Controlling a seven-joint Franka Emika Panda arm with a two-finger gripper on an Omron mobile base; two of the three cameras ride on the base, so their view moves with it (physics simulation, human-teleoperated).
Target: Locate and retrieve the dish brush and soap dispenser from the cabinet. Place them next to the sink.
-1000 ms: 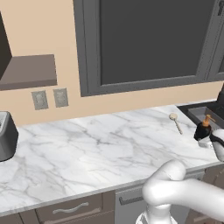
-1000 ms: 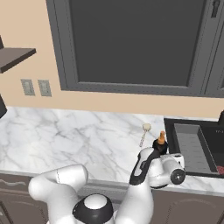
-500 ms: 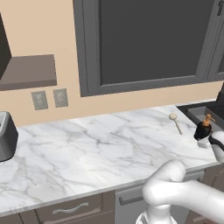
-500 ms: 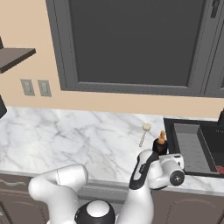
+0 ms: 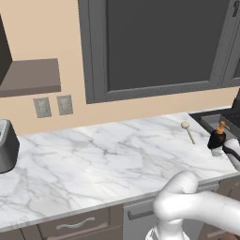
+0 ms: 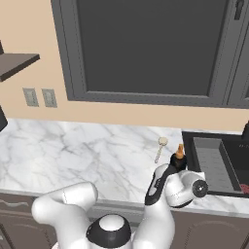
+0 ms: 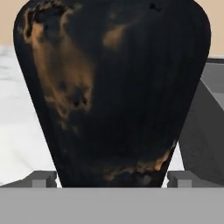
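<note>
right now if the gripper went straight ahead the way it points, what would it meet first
The squat black soap dispenser with the orange-copper pump. It stands right ahead of the open gripper, between its fingers. Whether they touch it cannot be told.

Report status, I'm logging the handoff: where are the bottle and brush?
End effector open around squat black soap bottle, beside dark sink. Tan-headed brush on marble nearby. Nothing blocking.

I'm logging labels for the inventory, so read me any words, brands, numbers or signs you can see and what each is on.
None can be read.
The soap dispenser carries only orange-brown blotches, no letters.
The wall outlets and the toaster are blank.
</note>
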